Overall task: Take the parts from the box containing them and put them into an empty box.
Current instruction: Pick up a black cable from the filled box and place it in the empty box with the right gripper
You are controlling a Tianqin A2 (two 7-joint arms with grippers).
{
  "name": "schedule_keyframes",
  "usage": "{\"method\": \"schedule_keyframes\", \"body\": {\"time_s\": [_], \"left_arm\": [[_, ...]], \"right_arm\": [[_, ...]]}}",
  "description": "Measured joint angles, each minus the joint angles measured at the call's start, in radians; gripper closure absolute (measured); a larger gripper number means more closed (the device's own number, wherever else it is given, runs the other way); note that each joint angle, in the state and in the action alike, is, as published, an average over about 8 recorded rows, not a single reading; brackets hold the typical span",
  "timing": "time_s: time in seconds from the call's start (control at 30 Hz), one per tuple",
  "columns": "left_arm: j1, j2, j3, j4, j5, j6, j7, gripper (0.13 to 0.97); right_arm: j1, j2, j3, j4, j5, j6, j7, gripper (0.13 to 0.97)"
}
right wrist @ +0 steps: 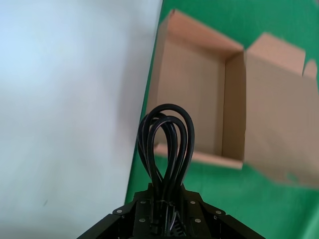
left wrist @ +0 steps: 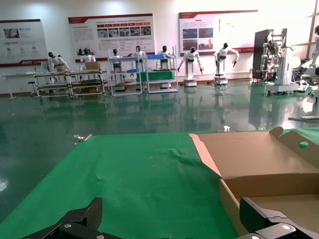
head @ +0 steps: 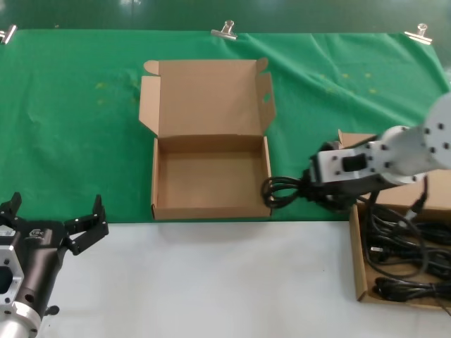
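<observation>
Nearest the head camera is the left gripper (head: pixel 53 227), raised over the desk's front-left corner, fingers spread wide and holding nothing; it looks parked. In its wrist view the two finger tips (left wrist: pixel 75 221) stand far apart, w/ green cloth (left wrist: pixel 144 189) between them.

The right gripper (head: pixel 304 189) does the work. Its fingers are pinched on one coiled cord (head: pixel 280 191), which hangs in the air just beside the right wall of the empty box (head: pixel 210 208), at its front-right corner. The loops of the cord stick out from the fingers toward the robot's left, so the long axis of the cord points across, straight at the box. In the right wrist view the loops (right wrist: pixel 167 144) rise from between the fingers, and the open tray (right wrist: pixel 189 99) lies directly ahead of them, i.e. the cord is not yet over the tray, only at its edge.

The relation that matters, I judge: the tray is to the left of the fingers, near, and the cord must pass over the low side wall before release. The right arm is clearly the nearer one; the left is well apart from both boxes.

The other cords (head: pixel 409 243) lie in the full box (head: pixel 359 271) at the desk's right edge, under the right arm.
</observation>
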State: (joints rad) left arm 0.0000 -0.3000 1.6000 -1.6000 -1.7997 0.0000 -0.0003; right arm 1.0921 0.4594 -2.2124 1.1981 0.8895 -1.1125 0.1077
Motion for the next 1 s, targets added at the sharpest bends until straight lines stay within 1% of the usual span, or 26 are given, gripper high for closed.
{"method": "schedule_keyframes", "body": {"time_s": [0.23, 0.63, 1.0], "left_arm": [[0.0, 0.0, 0.0, 0.0, 0.0, 0.0, 0.0, 0.132], [0.0, 0.0, 0.0, 0.0, 0.0, 0.0, 0.0, 0.132], [0.0, 0.0, 0.0, 0.0, 0.0, 0.0, 0.0, 0.132]], "right_arm": [[0.063, -0.113, -0.037, -0.107, 0.01, 0.026, -0.06, 0.858], [0.126, -0.268, -0.086, -0.262, 0.011, 0.1, -0.131, 0.858], [0.176, -0.358, -0.115, -0.431, 0.02, 0.174, -0.217, 0.859]]}}
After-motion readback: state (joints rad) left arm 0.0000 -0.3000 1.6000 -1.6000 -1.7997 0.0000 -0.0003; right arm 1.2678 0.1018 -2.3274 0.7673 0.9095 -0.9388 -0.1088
